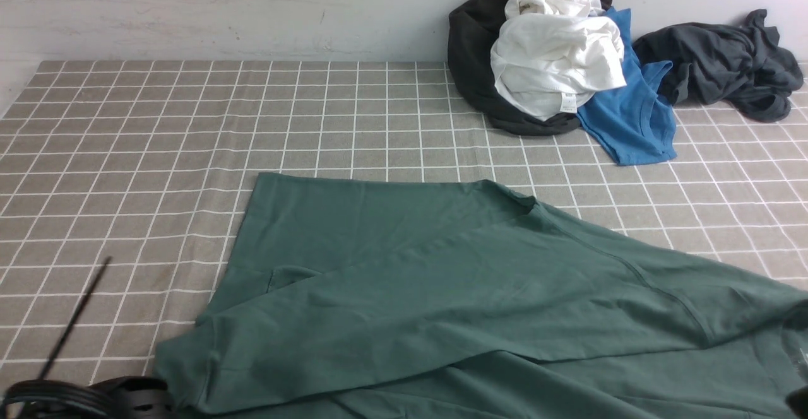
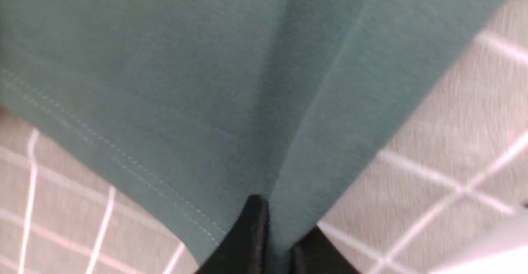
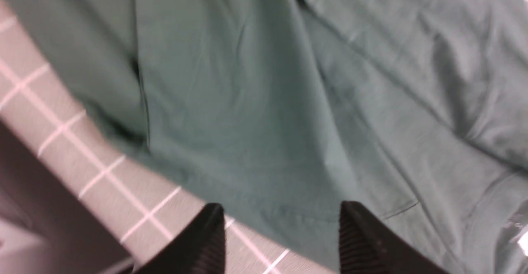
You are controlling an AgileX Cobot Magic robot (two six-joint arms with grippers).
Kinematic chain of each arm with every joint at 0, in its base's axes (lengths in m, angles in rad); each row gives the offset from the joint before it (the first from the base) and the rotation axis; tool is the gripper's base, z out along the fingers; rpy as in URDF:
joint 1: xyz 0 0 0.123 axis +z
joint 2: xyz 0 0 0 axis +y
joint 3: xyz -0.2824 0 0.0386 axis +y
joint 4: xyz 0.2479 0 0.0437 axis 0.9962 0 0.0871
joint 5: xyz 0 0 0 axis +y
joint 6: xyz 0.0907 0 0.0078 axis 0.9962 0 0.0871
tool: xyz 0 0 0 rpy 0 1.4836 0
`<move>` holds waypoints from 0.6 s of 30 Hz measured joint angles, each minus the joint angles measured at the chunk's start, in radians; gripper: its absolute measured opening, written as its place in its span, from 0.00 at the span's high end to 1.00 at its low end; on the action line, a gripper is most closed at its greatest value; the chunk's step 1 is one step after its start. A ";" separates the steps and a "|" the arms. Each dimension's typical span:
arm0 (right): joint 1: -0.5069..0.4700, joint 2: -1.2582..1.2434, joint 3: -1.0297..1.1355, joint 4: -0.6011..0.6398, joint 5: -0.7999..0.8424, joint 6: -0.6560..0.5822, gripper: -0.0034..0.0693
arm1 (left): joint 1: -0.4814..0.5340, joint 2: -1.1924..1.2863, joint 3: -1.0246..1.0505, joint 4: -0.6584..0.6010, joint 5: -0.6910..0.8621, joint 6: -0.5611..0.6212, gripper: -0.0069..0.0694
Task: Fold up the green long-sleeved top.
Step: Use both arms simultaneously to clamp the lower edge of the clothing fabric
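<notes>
Left hand point(image 2: 268, 241) pinches the green top point(image 1: 410, 293) nearly shut, low over the counter point(image 1: 126, 185); right hand point(image 3: 282, 232) hovers, fingers spread, holding nothing.

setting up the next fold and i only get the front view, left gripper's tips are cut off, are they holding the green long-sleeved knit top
Observer: Yes. The left wrist view shows the left gripper shut on a gathered bit of the green long-sleeved knit top.
Operator: and the right gripper
Observer: The right wrist view shows the right gripper open, fingertips apart.
Operator: anything between its tips
Observer: No cloth is pinched there; the top's edge lies beyond them, over the white-lined grey tabletop.
</notes>
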 joint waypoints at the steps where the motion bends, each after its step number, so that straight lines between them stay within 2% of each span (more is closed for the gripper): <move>1: 0.000 0.013 0.022 0.010 0.000 -0.017 0.38 | 0.000 -0.019 0.001 -0.002 0.012 -0.008 0.91; 5: 0.000 0.081 0.140 0.025 -0.055 -0.152 0.29 | 0.000 -0.099 0.004 -0.022 0.038 -0.012 0.90; 10: 0.000 0.139 0.264 0.005 -0.191 -0.297 0.28 | 0.000 -0.148 0.004 -0.034 0.048 -0.015 0.90; 14: 0.000 0.185 0.348 -0.044 -0.315 -0.355 0.28 | 0.000 -0.151 0.005 -0.037 0.048 -0.015 0.90; 18: 0.000 0.249 0.429 -0.181 -0.472 -0.385 0.27 | 0.000 -0.151 0.011 -0.036 0.040 -0.015 0.90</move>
